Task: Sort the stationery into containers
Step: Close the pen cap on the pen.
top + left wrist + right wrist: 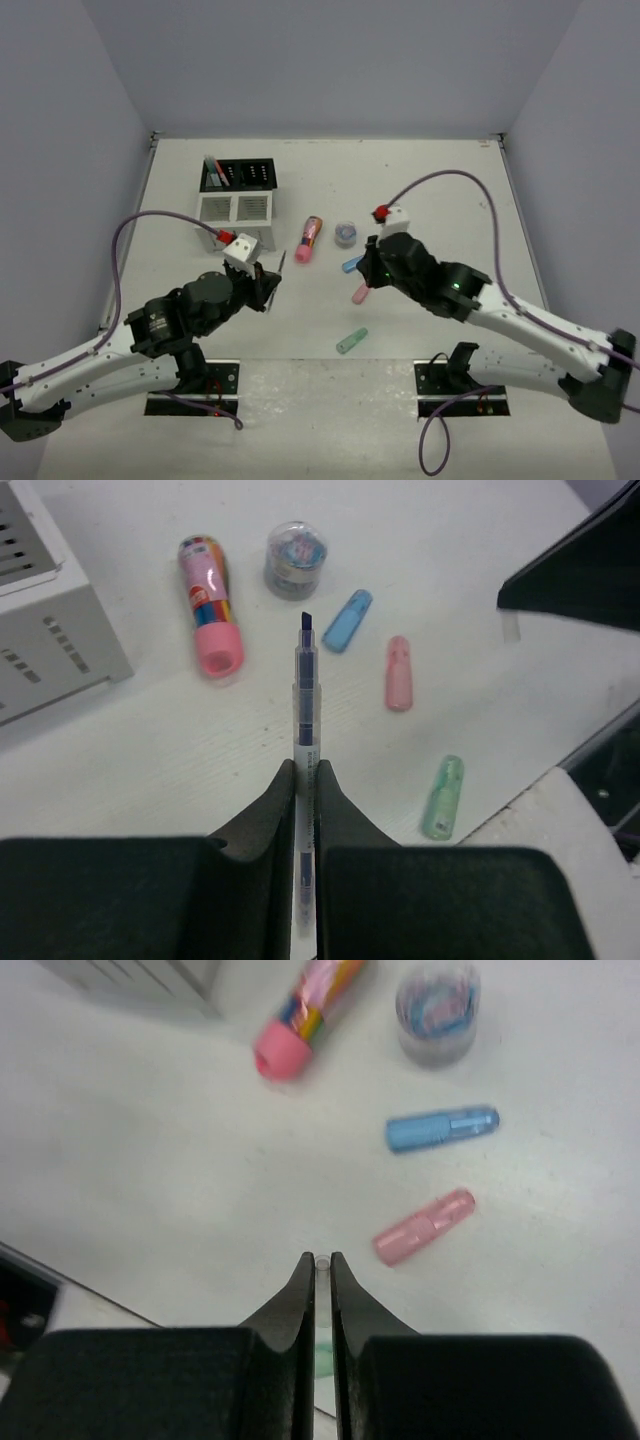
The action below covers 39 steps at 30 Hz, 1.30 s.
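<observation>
My left gripper (306,765) is shut on a thin blue pen (305,695) with a clear barrel. The bare tip points at the grey-blue roll (348,620). In the top view the left gripper (272,278) hangs over the table in front of the organiser. My right gripper (322,1258) is shut on a small clear cap-like piece, above the table near the pink capsule (424,1226) and blue capsule (442,1129). The pink patterned tube (309,238), the grey-blue roll (346,234) and the green capsule (352,341) lie on the table. The black rack (240,175) joins the white box (235,207).
A few pens (212,165) stand in the rack's left corner. The white box's corner shows at the left of the left wrist view (50,650). The right arm (580,560) fills that view's upper right. Grey walls enclose the table on three sides.
</observation>
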Available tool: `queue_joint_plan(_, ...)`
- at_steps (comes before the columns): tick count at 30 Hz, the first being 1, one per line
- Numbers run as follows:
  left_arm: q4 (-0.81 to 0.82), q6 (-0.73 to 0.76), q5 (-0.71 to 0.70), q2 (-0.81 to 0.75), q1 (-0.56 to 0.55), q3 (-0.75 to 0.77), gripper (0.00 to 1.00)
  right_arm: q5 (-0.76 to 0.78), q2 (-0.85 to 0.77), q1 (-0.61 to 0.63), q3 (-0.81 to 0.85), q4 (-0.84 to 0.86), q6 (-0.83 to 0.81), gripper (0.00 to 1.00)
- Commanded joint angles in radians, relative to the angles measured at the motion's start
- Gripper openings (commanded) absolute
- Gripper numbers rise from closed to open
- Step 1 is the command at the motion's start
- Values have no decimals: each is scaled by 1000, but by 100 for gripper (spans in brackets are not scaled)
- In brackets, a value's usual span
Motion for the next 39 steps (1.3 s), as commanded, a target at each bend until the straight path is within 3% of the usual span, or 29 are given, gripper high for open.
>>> queue_joint_plan(1,388,-45,204,-103,1,-114,0,-42,-363,-7,-180,460,104,0)
queue_joint_plan(5,801,-108,411,-118,1,-298,0,-28,-610,-7,-346,774,199,0)
queue_joint_plan(8,1065,-183,522,-65,1,-368,0,-140,-635,-7,-361,910,164,0)
queue_joint_plan(12,1248,-237,603,40,1,-389,0,-329,-575,-7,-340,1001,150,0)
queue_joint_plan(17,1333,-265,678,128,-6,-358,0,-412,-549,-6,-355,1035,111,0)
queue_joint_plan(39,1291,-255,683,129,-17,-343,0,-492,-473,-4,-354,999,81,0)
